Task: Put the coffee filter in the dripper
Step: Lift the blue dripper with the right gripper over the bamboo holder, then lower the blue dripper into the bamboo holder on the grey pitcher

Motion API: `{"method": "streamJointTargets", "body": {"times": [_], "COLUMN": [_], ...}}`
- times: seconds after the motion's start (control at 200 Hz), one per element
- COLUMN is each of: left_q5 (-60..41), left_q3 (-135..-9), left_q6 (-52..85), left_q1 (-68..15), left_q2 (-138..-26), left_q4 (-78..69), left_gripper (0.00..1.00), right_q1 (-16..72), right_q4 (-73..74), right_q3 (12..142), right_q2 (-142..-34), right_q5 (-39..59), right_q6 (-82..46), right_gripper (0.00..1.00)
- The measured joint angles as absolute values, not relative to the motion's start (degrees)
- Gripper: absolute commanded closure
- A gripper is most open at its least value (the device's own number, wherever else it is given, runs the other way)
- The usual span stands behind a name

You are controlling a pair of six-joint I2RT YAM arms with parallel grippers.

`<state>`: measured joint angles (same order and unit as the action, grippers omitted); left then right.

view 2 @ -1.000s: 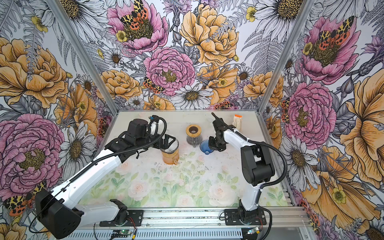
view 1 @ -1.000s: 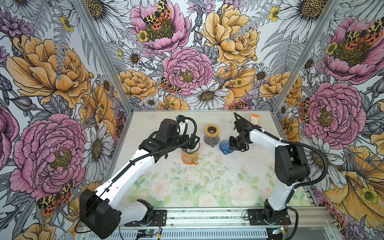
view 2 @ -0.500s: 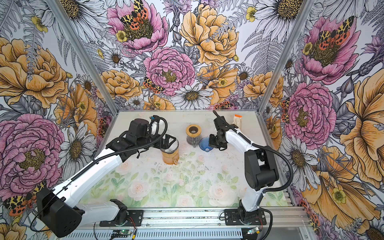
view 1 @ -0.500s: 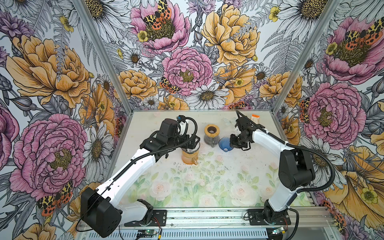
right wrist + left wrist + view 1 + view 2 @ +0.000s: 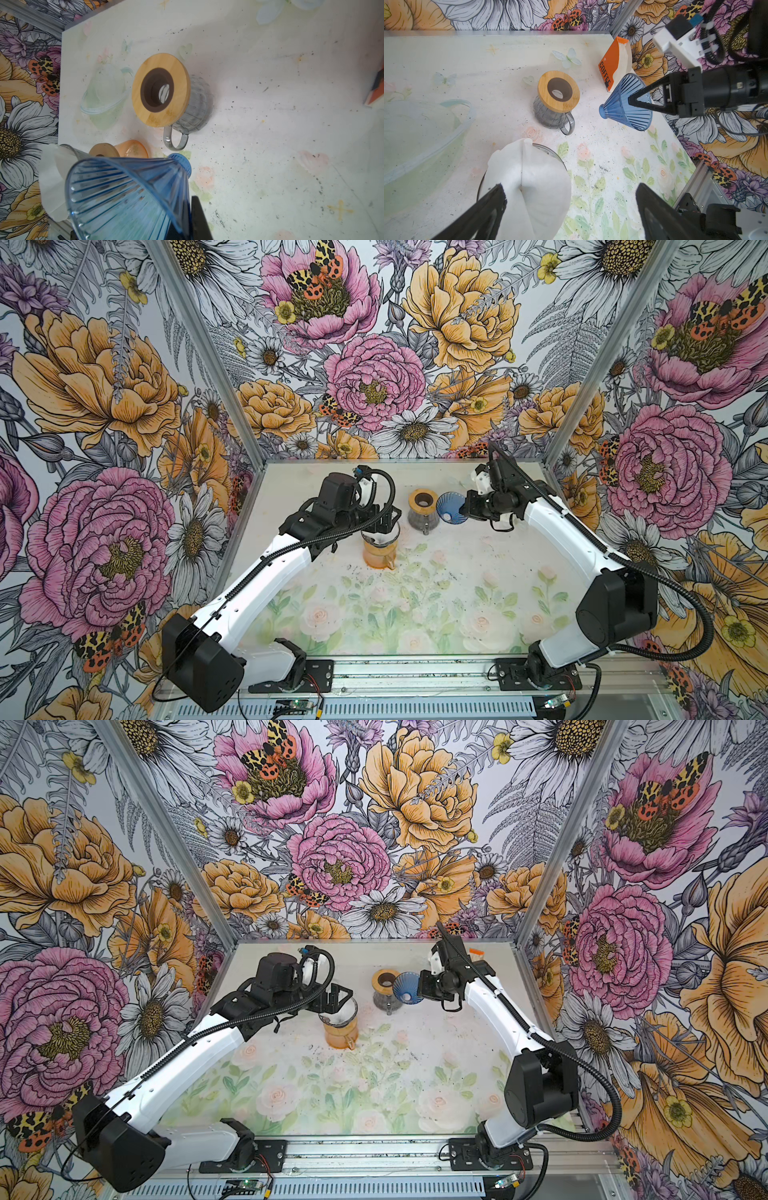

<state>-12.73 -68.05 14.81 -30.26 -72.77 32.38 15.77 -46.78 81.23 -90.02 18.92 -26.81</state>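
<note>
Left claw is wide open and holds nothing. It hangs over the orange carafe, left of centre on the bench. A clear dripper sits on top of that carafe. The white coffee filter stands in the clear dripper, puffed up above the rim with a fold down the middle. In the left wrist view the filter lies between the two black fingers, close to one and well apart from the other. Whether the near one touches the paper cannot be told.

Right claw is closed on the rim wall of the blue dripper, one finger inside and one outside. The blue dripper is off the bench and tipped on its side: wide mouth toward the right arm, narrow base toward the grey carafe. In both top views it is just beside that carafe on the right. Nothing is inside the blue cone in the right wrist view.

The grey carafe stands upright at the back centre with its wooden lid on, centre hole open, handle toward the front. An orange filter pack marked COFFEE stands at the back right corner, behind the right arm. Dark specks are scattered over the bench.
</note>
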Motion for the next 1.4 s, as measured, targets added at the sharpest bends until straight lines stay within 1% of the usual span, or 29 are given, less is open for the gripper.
{"method": "streamJointTargets", "body": {"times": [0.225, 0.51, 0.731, 1.026, 1.151, 1.401], "left_q5": [-12.38, -12.38, -12.38, -12.38, -12.40, -12.43], "left_q3": [-68.05, -68.05, -68.03, -67.83, -67.83, -67.64], "left_q6": [14.83, 14.98, 14.98, 15.00, 15.00, 15.00], "left_q1": [-30.26, -30.24, -30.09, -29.71, -29.50, -29.21], "left_q2": [-72.88, -72.88, -72.86, -72.86, -72.86, -72.86], "left_q4": [32.38, 32.38, 32.38, 32.38, 32.38, 32.38], "left_gripper": [0.01, 0.01, 0.01, 0.01, 0.01, 0.01], "right_q1": [17.61, 19.18, 19.22, 19.33, 19.55, 19.97], "right_q4": [-47.62, -49.87, -50.57, -51.00, -51.03, -52.53], "right_q3": [94.87, 102.85, 105.95, 106.04, 106.13, 106.41], "right_q2": [-97.10, -107.90, -111.90, -113.45, -114.83, -115.96], "right_q5": [19.20, 18.09, 17.15, 15.64, 15.64, 14.87], "right_q6": [-25.93, -25.78, -25.80, -25.82, -25.85, -26.02], "right_gripper": [1.00, 1.00, 1.00, 1.00, 0.95, 0.92]}}
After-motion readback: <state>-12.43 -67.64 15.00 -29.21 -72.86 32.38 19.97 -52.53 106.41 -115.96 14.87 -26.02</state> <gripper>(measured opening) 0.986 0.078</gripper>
